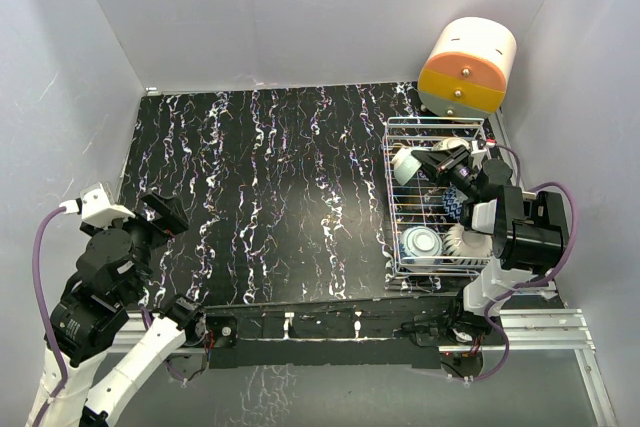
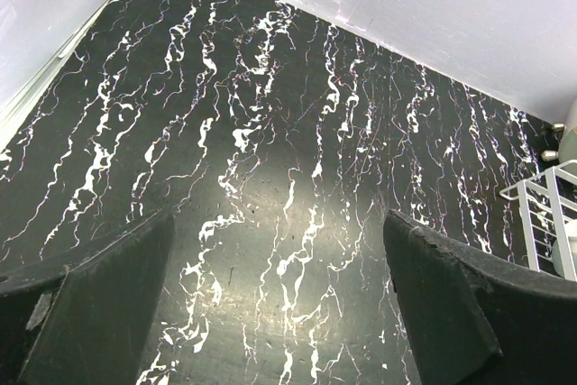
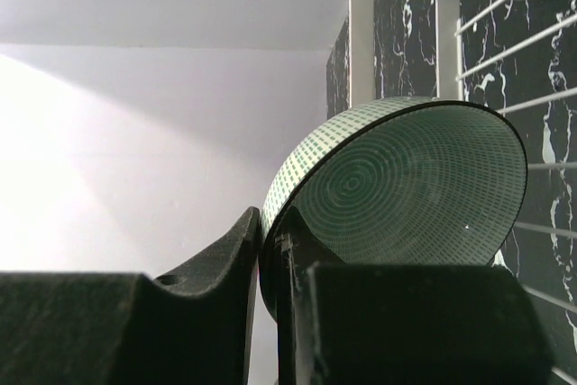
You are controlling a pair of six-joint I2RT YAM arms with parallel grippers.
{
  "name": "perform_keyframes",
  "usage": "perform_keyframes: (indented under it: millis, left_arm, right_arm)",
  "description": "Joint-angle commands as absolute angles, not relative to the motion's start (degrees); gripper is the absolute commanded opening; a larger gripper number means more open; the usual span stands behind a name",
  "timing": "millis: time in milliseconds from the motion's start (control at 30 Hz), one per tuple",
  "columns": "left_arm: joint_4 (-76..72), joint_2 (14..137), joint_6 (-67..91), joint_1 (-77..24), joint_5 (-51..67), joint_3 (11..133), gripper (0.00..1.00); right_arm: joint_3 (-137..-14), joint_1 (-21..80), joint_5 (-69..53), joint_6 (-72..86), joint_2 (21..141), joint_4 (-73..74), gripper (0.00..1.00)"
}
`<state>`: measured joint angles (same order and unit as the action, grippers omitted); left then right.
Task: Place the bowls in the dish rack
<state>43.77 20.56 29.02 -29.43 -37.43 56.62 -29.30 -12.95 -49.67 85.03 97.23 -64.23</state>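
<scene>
— Looking at the right gripper (image 3: 270, 223): what does it hold?
— Its jaws are clamped on the rim of the mint green bowl (image 3: 406, 187), which is tipped up on edge at the far end of the dish rack (image 1: 388, 197). I cannot tell whether it rests on the wires.
— Any other bowls?
— A blue-and-white bowl (image 1: 420, 242) sits at the near end of the rack.
— And the left gripper (image 2: 275, 223)?
— Its jaws are wide apart with nothing between them. It is above the black marbled table (image 1: 270, 187), well apart from the rack.
</scene>
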Motion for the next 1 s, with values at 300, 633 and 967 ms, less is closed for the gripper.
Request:
perform_keyframes:
  millis: [300,633,967]
  left_arm:
    - [43.8,21.0,28.3,-29.5,-38.1,56.8,0.97]
    - [43.6,20.7,28.5,-29.6,-38.1,56.0,0.97]
    - [42.7,20.4,29.4,-29.6,-36.7,54.0,0.97]
  right_arm:
    - [-29.2,-12.2,-40.8,85.5,103.0,-80.7,0.08]
    - [-22.3,-12.0,-38.7,80.0,100.5,-75.0,0.11]
    - [-21.8,-12.0,-35.8,68.4,88.3,-50.1,0.24]
